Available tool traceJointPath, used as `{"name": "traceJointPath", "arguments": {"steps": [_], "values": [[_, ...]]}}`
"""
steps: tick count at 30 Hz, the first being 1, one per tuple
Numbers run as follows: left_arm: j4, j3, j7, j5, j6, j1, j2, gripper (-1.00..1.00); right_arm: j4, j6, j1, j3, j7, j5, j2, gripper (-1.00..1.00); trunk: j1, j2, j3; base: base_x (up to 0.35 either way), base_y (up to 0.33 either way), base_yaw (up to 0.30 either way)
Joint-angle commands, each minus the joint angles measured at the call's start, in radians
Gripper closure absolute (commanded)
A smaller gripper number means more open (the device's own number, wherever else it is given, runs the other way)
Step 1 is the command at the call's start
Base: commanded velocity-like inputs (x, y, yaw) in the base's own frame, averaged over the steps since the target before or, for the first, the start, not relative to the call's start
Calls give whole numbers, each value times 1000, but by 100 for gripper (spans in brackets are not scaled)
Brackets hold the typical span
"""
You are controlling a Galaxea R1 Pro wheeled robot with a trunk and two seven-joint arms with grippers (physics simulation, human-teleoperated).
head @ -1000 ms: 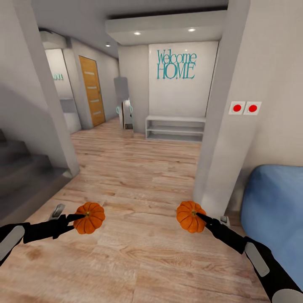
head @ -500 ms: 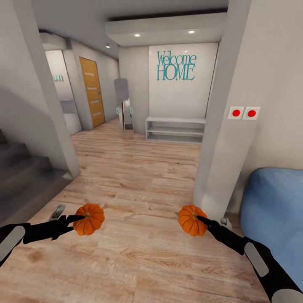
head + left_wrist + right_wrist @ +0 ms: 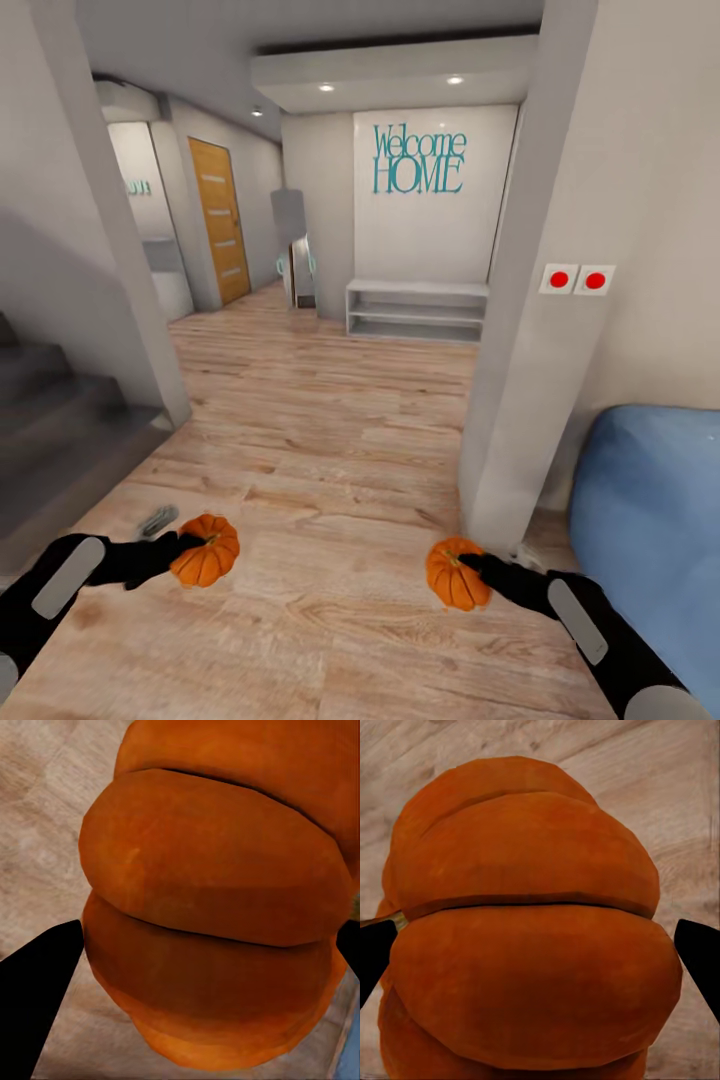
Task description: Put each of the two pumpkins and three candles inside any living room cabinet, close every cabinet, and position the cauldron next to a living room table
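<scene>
Pumpkins, two small bright orange ribbed ones: from the head camera, the left gripper (image 3: 185, 548) pinches one pumpkin (image 3: 207, 551) at seven o'clock, and the right gripper (image 3: 470, 568) pinches the other (image 3: 455, 574) at five o'clock, over the wooden floor (image 3: 330, 420). Left wrist camera: orange ribs (image 3: 217, 907) sit between dark fingers (image 3: 37, 990). Right wrist camera: the same (image 3: 525, 945). They look light, hard and smooth, so squeezing across the round sides seems best.

matt ribbed pumpkins (image 3: 205, 550); pale wood-plank floor (image 3: 330, 420); smooth blue sofa (image 3: 650, 520).
</scene>
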Motion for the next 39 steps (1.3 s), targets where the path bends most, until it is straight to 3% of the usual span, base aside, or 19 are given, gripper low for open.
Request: {"name": "traceJointPath", "arguments": {"steps": [1, 4, 5, 7, 8, 10, 15, 19, 22, 24, 25, 27, 30, 32, 39], "values": [[-1, -3, 45, 6, -3, -1, -13, 100, -4, 4, -1, 32, -52, -3, 10, 100, -4, 7, 2, 0, 0, 0], [-16, -9, 195, -4, -30, -3, -72, 100, -12, 7, -3, 102, -175, -2, 41, 100, -16, 28, 12, 0, 0, 0], [-19, -11, 231, -33, -43, -3, -90, 100, -15, 8, -3, 127, -229, -2, 52, 100, -19, 35, 15, 0, 0, 0], [-22, -13, 288, -135, -62, -3, -134, 100, -31, 15, -5, 176, -360, -2, 81, 100, -27, 49, 21, 0, 0, 0], [-20, -11, 306, -204, -69, -3, -165, 100, -69, 23, -5, 202, -453, -2, 102, 100, -31, 56, 24, 0, 0, 0], [-5, -7, 314, -240, -85, -3, -186, 100, -98, 27, -6, 219, -536, -4, 113, 100, -39, 70, 31, 0, 0, 0], [148, -15, 317, -259, -227, -2, -197, 100, -109, 28, -6, 257, -622, -5, 125, 100, -58, 105, 46, 0, 0, 0], [210, -19, 317, -262, -287, -2, -197, 100, -105, 10, -6, 270, -687, -1, 143, 100, -73, 133, 59, 0, 0, 0], [240, -25, 316, -262, -331, -2, -199, 100, -104, -58, -2, 271, -703, -1, 146, 100, -85, 154, 68, 0, 0, 0], [279, -48, 316, -262, -389, -2, -208, 100, -99, -145, 0, 275, -703, -4, 147, 100, -92, 168, 75, 0, 0, 0], [303, -66, 316, -261, -423, -2, -215, 100, -98, -193, 2, 286, -702, -4, 147, 100, -96, 175, 78, 0, 0, 0], [369, -103, 316, -262, -501, -2, -237, 100, -96, -286, 7, 348, -702, -6, 148, 100, -104, 189, 84, 0, 0, 0], [419, -118, 315, -262, -556, -2, -254, 100, -95, -335, 10, 436, -711, -7, 148, 100, -115, 210, 93, 0, 0, 0], [435, -122, 308, -260, -584, -2, -260, 100, -93, -354, 12, 472, -714, -9, 148, 100, -123, 224, 100, 0, 0, 0], [511, -123, 301, -259, -692, -2, -281, 100, -51, -391, 25, 492, -710, -11, 148, 100, -131, 238, 106, 0, 0, 0]]}}
